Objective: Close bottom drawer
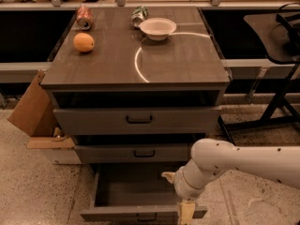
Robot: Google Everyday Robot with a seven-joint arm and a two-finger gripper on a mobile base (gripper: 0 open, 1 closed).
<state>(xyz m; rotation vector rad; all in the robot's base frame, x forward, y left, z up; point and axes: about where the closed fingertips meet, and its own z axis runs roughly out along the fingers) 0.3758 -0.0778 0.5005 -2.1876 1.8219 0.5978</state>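
Note:
The bottom drawer of the grey-brown cabinet is pulled out wide, and its plain grey interior holds nothing. Its shallow front lies at the lower edge of the view. My white arm reaches in from the right. My gripper, with beige tips, hangs at the right end of the drawer front, at or just over its top edge. The drawer's handle is barely in view at the bottom edge.
The middle drawer and top drawer stand slightly out. On the cabinet top are an orange, a white bowl, a red can and a green can. A cardboard box leans at the left. A black stand is at the right.

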